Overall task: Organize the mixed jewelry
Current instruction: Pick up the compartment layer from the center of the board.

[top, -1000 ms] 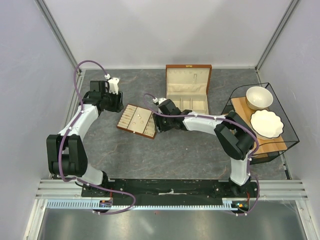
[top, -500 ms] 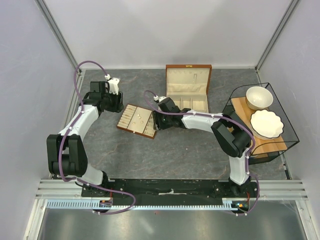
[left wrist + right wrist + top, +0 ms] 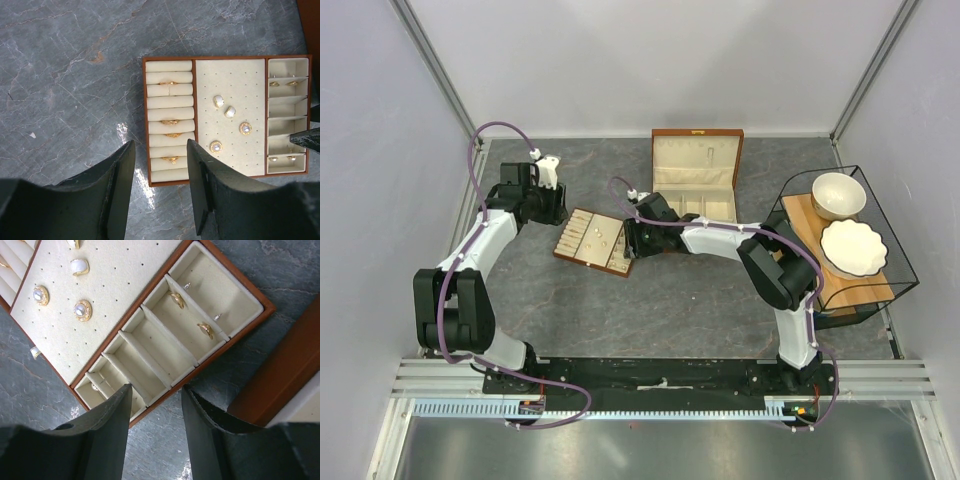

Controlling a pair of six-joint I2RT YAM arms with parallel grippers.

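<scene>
Mixed jewelry (image 3: 206,330) in the tray (image 3: 115,280) compartments is best straddled squarely, dividers avoided, by the right gripper (image 3: 156,395), seemingly empty, fingers apart, as with the left gripper (image 3: 160,150).

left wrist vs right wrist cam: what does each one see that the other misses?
Left wrist only: the tray's whole outline and its full column of ring rolls, several holding gold rings. Right wrist only: a small pale knob on the tray's front edge, and a broad stretch of the brown wooden box. Both: the dotted panel with pearl earrings and the side compartments with small gold pieces.
</scene>
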